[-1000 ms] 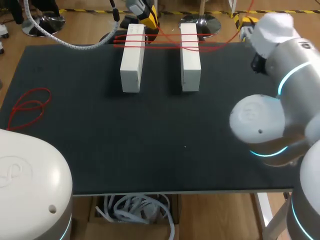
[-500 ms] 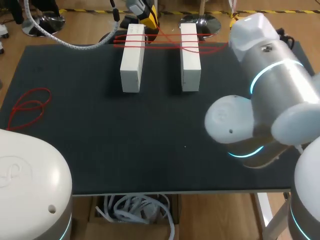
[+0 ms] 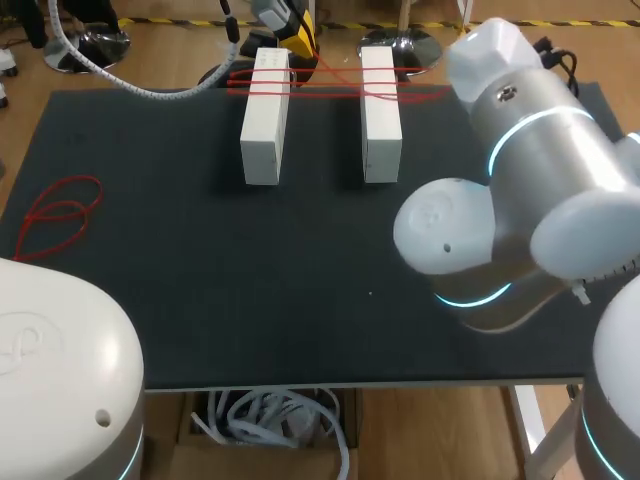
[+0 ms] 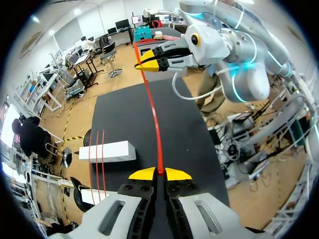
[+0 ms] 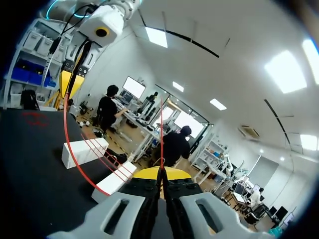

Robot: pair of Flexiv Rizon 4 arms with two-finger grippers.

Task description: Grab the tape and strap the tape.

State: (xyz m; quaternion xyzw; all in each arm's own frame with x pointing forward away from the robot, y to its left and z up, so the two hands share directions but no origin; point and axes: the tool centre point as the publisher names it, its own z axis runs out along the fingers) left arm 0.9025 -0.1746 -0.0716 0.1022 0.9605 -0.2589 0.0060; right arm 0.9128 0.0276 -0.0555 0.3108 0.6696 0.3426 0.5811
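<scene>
A thin red tape (image 3: 320, 92) runs in several strands across the far ends of two white blocks (image 3: 265, 130) (image 3: 380, 115). My left gripper (image 3: 296, 40) hangs just beyond the blocks at the table's far edge. In the left wrist view it (image 4: 159, 174) is shut on the red tape (image 4: 153, 119), which stretches straight to my right gripper (image 4: 149, 60). The right wrist view shows my right gripper (image 5: 161, 173) shut on the tape (image 5: 70, 144), which curves back to the left gripper (image 5: 70, 82). My right arm (image 3: 530, 200) fills the right side of the head view and hides its own gripper.
A loose coil of red tape (image 3: 60, 210) lies on the black mat (image 3: 200, 260) near its left edge. Bare mat stretches in front of the blocks. A white hose (image 3: 120, 75) crosses the far left corner.
My right arm has swung left toward the middle of the table, and its wrist now stands near the right block's far end. The left gripper and the blocks have not moved.
</scene>
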